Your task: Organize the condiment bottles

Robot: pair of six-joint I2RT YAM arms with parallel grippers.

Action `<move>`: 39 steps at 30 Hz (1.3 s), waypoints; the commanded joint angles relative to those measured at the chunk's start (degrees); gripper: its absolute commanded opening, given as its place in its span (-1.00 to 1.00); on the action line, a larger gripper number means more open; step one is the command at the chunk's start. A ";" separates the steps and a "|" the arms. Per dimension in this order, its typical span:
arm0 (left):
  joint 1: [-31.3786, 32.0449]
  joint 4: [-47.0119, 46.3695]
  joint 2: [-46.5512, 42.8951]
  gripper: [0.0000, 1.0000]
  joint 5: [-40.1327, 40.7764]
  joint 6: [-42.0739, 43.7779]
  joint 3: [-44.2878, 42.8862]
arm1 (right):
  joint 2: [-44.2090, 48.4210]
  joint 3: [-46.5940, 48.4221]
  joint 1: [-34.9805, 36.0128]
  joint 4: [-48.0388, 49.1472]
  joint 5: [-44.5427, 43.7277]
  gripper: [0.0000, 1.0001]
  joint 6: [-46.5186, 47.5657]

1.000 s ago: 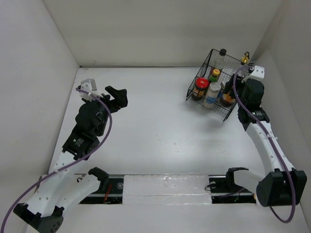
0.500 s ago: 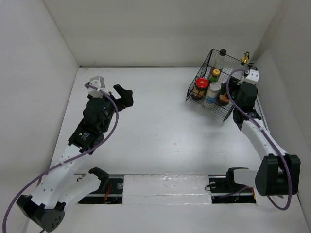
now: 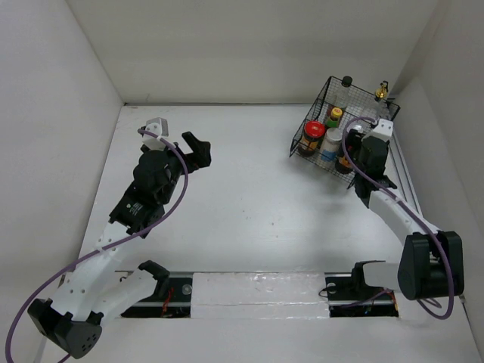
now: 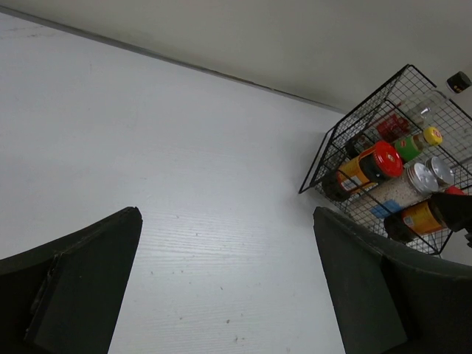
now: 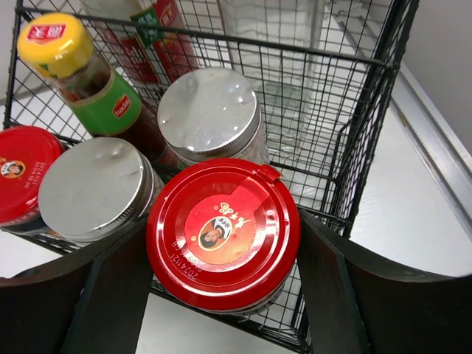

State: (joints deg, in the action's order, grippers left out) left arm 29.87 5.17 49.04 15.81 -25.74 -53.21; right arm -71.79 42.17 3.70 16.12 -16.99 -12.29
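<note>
The black wire basket [image 3: 309, 115] at the back right holds the condiment bottles. In the right wrist view I see two silver-lidded shakers [image 5: 209, 110], a yellow-capped sauce bottle [image 5: 63, 48], a red-lidded jar [image 5: 18, 169] at the left and a clear bottle [image 5: 273, 44]. My right gripper [image 5: 223, 243] is closed around a second red-lidded jar [image 5: 221, 221] at the basket's near right corner, a finger touching each side of its lid. The black-capped bottle [image 3: 346, 82] and the gold-capped bottle [image 3: 383, 89] stand at the basket's back. My left gripper [image 3: 197, 151] is open and empty over the table's left.
White walls enclose the table on the left, back and right. The basket sits close to the right wall, with a raised strip [image 5: 435, 133] along its right side. The left wrist view shows the basket [image 4: 324, 158] far to its right.
My right gripper has moved down and left from beside the basket's right edge with the red-lidded jar already in its grip. My left arm has swung a little to the right and stays open.
</note>
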 commanded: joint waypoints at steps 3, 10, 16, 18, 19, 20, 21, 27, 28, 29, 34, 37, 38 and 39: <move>-0.25 -1.92 -0.34 0.98 -1.75 0.78 -1.46 | 0.33 1.07 1.57 9.98 -3.66 0.39 -0.63; -0.25 -1.92 -0.34 0.98 -1.75 0.78 -1.46 | -0.19 2.12 2.10 8.14 -4.36 0.51 -1.15; -0.25 -1.92 -0.34 0.98 -1.75 0.78 -1.46 | 0.86 3.97 2.10 3.92 -6.56 0.87 -1.67; -0.25 -1.92 -0.34 0.98 -1.75 0.78 -1.46 | 1.56 4.50 2.10 3.40 -6.56 0.96 -1.68; -0.25 -1.92 -0.34 0.98 -2.27 0.78 -1.46 | 1.56 4.50 2.10 2.87 -6.56 0.96 -1.68; -0.25 -1.92 -0.87 0.98 -2.28 0.78 -1.46 | 2.17 5.37 2.10 2.34 -6.56 0.99 -1.68; -0.25 -1.92 -0.87 0.98 -2.28 0.78 -1.46 | 3.14 5.90 2.10 1.55 -6.56 0.99 -1.68; -0.25 -2.44 -0.87 0.98 -2.28 1.30 -1.46 | 10.43 8.27 5.96 -0.74 -2.36 0.99 -1.68; -0.25 -2.44 -0.87 0.98 -2.28 1.30 -1.46 | 12.36 8.28 6.57 -0.74 -0.78 0.99 -1.16; -0.25 -2.44 -1.39 0.98 -1.76 1.83 -1.46 | 13.24 8.28 8.06 -0.74 2.72 0.99 -1.15; -0.25 -2.97 -3.24 0.98 -1.05 2.36 -1.46 | 15.88 7.75 15.26 -0.21 12.85 0.99 -2.47; -0.25 -2.97 -4.73 0.98 -1.05 2.36 -0.93 | 16.42 7.22 21.05 -1.61 12.69 0.99 -0.02; -0.25 -3.76 -4.74 0.98 -1.05 2.36 -0.15 | 16.42 7.22 22.12 -2.49 11.82 0.99 0.77; -0.25 -4.28 -5.44 0.98 -1.74 2.88 -0.14 | 16.42 7.83 22.83 -3.11 10.68 0.99 1.39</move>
State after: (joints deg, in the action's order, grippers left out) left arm 29.87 4.89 45.45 14.13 -24.27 -53.21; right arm -55.88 48.71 23.99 13.85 -7.84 -13.04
